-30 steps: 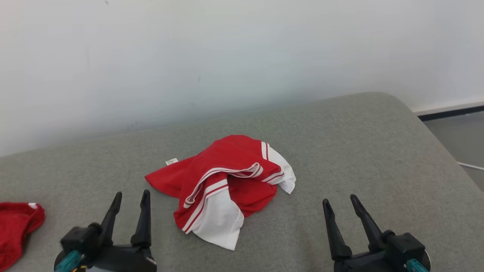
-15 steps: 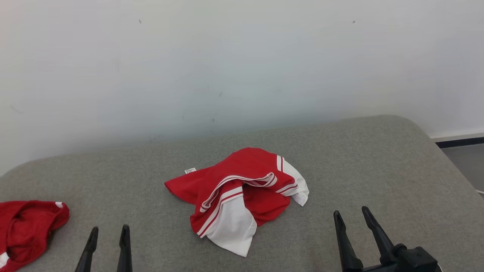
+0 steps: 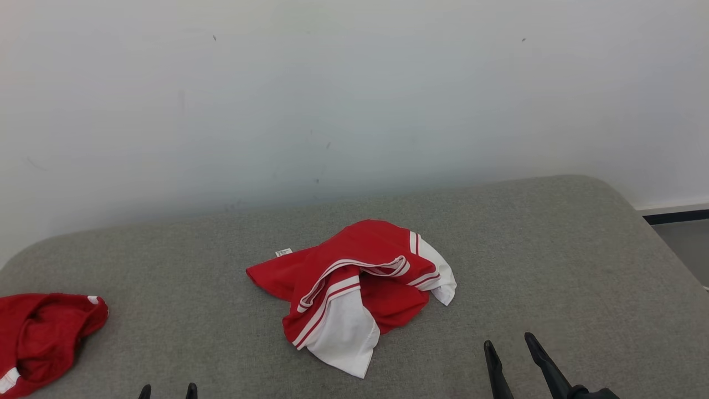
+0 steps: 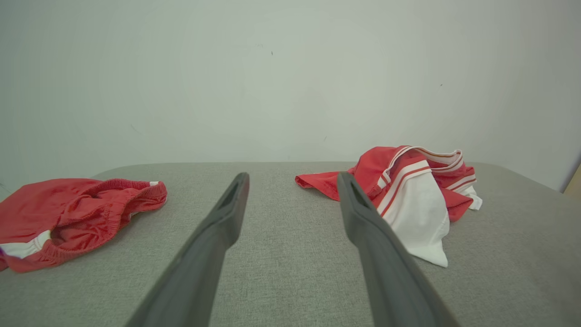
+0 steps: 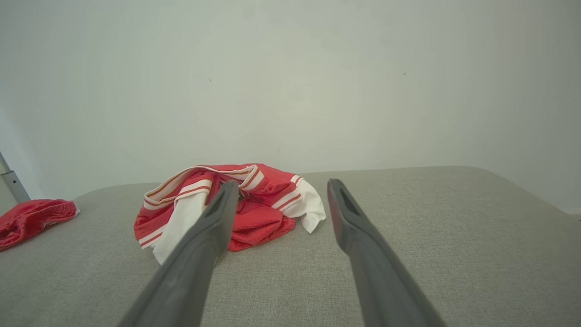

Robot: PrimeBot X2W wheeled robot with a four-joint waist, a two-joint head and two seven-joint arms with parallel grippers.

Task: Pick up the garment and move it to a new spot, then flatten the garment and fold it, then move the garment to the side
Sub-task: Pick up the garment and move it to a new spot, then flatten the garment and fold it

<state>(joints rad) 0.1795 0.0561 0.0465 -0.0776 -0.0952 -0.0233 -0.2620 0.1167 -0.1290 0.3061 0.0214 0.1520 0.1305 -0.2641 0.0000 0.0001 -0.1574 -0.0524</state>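
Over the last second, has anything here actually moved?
The head view shifted, so the whole picture slid. Both open grippers drew back toward the bottom edge, the left gripper further than the right gripper. Nothing was grasped. The red-and-white garment and red cloth lie unchanged on the cushion.

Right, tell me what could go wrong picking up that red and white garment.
1. The red and white garment lies bunched in layers, so the open right gripper may pinch only the white panel and drag the rest.
2. The red shorts lie near the left gripper; a leftward move could snag or cover them.
3. The grey cushion rounds off at the right, so a spot there risks a slide off.
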